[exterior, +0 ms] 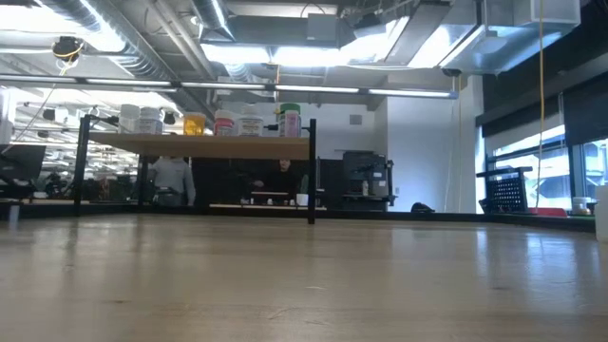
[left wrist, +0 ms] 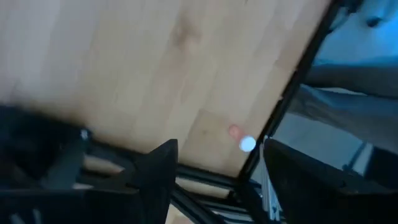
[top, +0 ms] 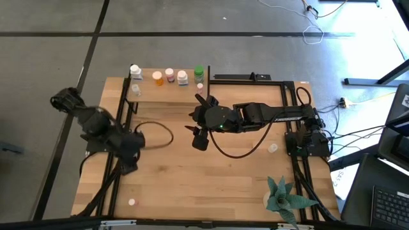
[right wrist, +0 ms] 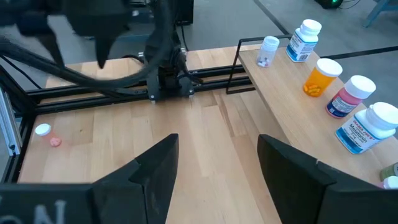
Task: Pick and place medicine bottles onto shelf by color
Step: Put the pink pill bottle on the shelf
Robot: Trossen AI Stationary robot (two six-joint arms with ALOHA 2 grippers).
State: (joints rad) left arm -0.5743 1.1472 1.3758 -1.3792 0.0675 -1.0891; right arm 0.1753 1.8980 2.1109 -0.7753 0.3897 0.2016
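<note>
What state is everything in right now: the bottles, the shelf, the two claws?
Shelf: holds seven upright bottles.
Green bottle: upright at the shelf's end.
Orange bottle: upright on the shelf.
Small pink bottle: standing on the table.
Right gripper: open, empty.
Left gripper: open, empty.

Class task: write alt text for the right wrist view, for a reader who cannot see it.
The right arm's open, empty hand hovers over the light wooden tabletop, beside a low light wood shelf carrying seven small pill bottles. Among them are a white-capped orange bottle and a white-capped pink bottle. Another small bottle stands on the tabletop.
</note>
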